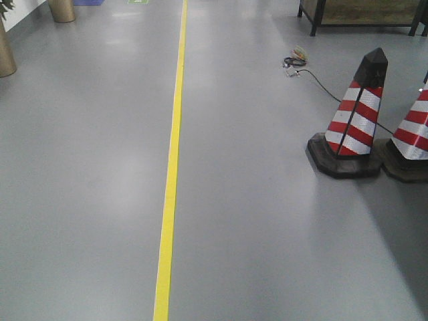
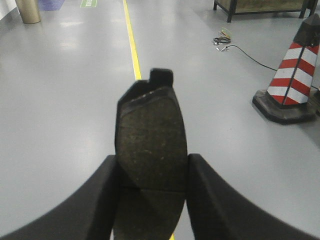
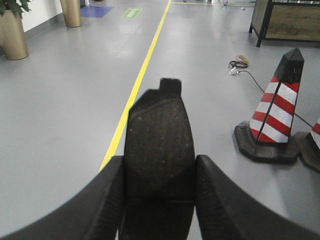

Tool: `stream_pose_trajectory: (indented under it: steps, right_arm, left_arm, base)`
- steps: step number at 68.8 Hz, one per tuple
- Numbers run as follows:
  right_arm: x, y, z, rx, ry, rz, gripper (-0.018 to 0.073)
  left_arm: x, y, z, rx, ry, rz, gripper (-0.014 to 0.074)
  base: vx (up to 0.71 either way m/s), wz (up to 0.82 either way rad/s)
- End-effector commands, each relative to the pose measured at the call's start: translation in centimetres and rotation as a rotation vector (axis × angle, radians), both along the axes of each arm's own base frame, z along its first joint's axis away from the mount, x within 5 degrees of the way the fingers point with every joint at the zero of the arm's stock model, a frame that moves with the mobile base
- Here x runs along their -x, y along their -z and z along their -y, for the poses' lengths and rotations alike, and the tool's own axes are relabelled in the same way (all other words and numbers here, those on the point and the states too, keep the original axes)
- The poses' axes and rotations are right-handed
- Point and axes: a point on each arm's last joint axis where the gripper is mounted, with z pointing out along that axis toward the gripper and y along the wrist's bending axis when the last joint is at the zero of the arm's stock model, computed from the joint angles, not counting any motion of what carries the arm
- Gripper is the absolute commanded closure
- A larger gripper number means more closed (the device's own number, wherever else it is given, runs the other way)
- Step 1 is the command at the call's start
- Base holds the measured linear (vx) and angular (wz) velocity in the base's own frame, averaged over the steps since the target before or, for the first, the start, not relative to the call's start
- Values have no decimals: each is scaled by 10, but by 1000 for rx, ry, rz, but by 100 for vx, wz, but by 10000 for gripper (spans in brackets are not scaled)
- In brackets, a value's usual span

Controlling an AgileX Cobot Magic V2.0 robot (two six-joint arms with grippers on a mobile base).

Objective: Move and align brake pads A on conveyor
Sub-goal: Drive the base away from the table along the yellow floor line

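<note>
Exterior front-facing view: at the far left a gold planter point(image 1: 5, 50) is cut by the frame edge, and a second gold planter point(image 1: 61, 10) stands further back. What they hold cannot be told from here. A yellow line point(image 1: 172, 160) is painted along the grey floor point(image 1: 87, 200). Right of it lie a coiled cable point(image 1: 294, 61), a red-and-white cone point(image 1: 358, 114) and a second cone point(image 1: 413, 130) just beside it. A dark-framed wooden unit point(image 1: 361, 12) is seen at the top right, its contents hidden.

From the left wrist-mounted view, the first brake pad point(image 2: 150, 135) is held in the left gripper point(image 2: 151, 159). It is clamped between the two black fingers point(image 2: 95, 195), both touching its long edges. The pad points away from the camera above the floor, its textured face up, a thin cross groove visible low between the fingers.

From the right wrist-mounted view, green leaves point(image 3: 11, 6) are seen rising out of the near planter point(image 3: 14, 35) at the left. The second brake pad point(image 3: 160, 130) is gripped likewise in the right gripper point(image 3: 159, 160), its fingers point(image 3: 225, 200) closed against both sides.
</note>
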Motion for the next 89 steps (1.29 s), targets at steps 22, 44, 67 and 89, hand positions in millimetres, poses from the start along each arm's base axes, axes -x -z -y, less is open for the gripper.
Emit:
stream_pose_trajectory:
  steps: [22, 44, 67, 89]
  right_arm:
    - [-1, -18, 0, -6, -1, 125, 566]
    - [-1, -18, 0, -6, -1, 125, 566]
    - [-1, -18, 0, -6, -1, 125, 566]
    - [-1, -18, 0, -6, -1, 125, 566]
  left_arm:
    - [-3, -17, 1, 22, 8, 115, 603]
    - [-3, -17, 1, 22, 8, 115, 603]
    - [-3, -17, 1, 22, 8, 115, 603]
    - [-3, -17, 1, 22, 8, 115, 603]
  base:
    - [70, -4]
    - [66, -2]
    - [64, 0]
    - [58, 1]
